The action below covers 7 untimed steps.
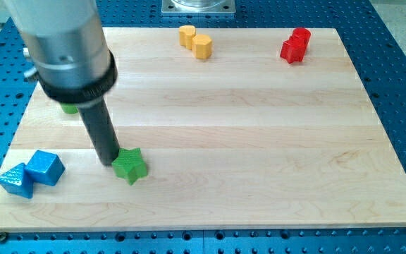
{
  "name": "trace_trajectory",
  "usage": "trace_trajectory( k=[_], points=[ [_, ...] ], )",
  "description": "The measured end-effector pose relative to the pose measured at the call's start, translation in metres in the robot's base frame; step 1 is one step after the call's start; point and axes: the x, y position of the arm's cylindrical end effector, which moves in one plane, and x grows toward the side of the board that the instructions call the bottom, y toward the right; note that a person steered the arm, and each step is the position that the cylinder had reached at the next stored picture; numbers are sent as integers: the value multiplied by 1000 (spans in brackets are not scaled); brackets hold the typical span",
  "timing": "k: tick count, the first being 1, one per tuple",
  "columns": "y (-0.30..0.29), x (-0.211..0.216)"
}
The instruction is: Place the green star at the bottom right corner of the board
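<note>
board (259,141) | green star (130,166) | blue blocks (32,173) | yellow blocks (195,41) | red blocks (295,45)

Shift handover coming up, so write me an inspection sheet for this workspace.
Surface: pale wooden board lying on a blue perforated base; no marks seen.
Job's things: green star in the view's lower left part, far from the bottom right corner.
Clutter: two yellow blocks at the view's top centre; two red blocks at the top right; two blue blocks at the bottom left; another green block mostly hidden behind the arm.
Grippers: none; my tip sits against the green star's left side.
Cables: nothing seen.
Surroundings: a grey metal mount at the view's top edge.
</note>
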Motion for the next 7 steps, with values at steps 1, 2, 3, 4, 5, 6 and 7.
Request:
trace_trajectory(
  k=[1, 2, 3, 4, 5, 6, 7],
  points=[
    [68, 8],
    [142, -7],
    [81, 11],
    [134, 66],
    [215, 50],
    [206, 42],
    [207, 14]
  ],
)
